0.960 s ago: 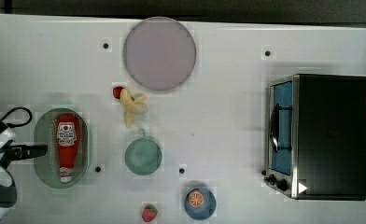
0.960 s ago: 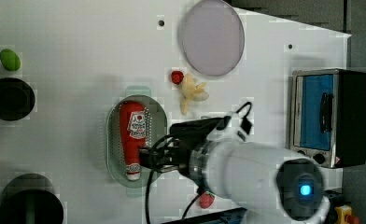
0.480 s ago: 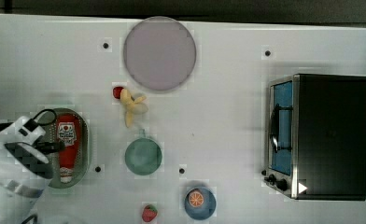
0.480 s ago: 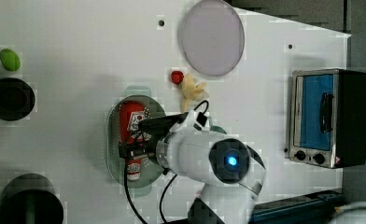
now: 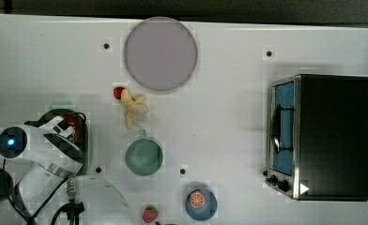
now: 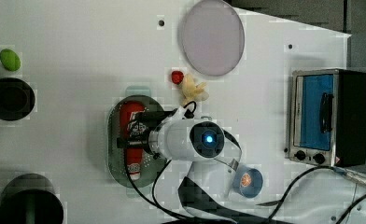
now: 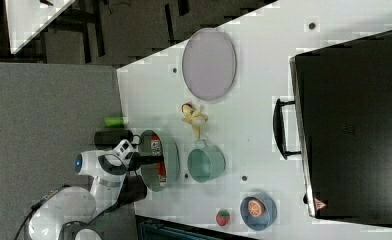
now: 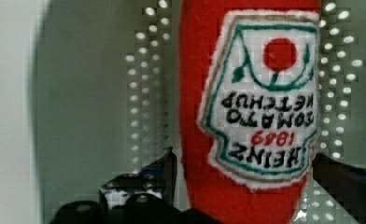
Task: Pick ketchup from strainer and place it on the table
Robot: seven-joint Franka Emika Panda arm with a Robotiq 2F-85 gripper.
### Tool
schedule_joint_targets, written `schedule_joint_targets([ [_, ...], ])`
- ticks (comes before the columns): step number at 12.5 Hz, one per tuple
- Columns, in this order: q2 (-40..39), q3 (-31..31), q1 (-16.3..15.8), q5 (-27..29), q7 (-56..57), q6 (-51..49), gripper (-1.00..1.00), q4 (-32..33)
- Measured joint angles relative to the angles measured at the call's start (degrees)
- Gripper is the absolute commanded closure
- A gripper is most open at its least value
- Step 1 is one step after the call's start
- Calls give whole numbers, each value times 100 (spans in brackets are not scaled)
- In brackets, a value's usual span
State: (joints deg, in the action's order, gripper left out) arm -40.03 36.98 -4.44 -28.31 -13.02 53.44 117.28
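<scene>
Wrist view: my gripper (image 8: 239, 186) is hovering wide open, straddling the ketchup (image 8: 246, 107) lying in the strainer (image 6: 113, 140). Looking fuzzy and probably soft and light, it suits a grip across the labelled middle.

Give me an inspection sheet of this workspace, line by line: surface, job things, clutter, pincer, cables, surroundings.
Surface: white table with small black dots.
Job's things: ketchup lies in the strainer, not yet lifted.
Clutter: grey plate, peeled banana beside a small red fruit, teal cup, strawberry, blue bowl holding an orange slice, toaster oven.
Pincer: pincer open, fingers on either side of the ketchup, not clamped.
Cables: black cable runs along the arm.
Surroundings: black round objects and a green object at the left view's left.
</scene>
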Motion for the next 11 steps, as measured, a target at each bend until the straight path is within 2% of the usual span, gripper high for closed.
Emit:
schedule_joint_targets([
  [1, -59, -20, -2, -64, -120, 14, -91, -11],
  [4, -118, -106, -76, -302, -229, 50, -21, -34],
  [9, 104, -50, -62, -350, -239, -182, -21, -123],
  [11, 534, 95, 10, -34, -257, -411, -21, -78],
])
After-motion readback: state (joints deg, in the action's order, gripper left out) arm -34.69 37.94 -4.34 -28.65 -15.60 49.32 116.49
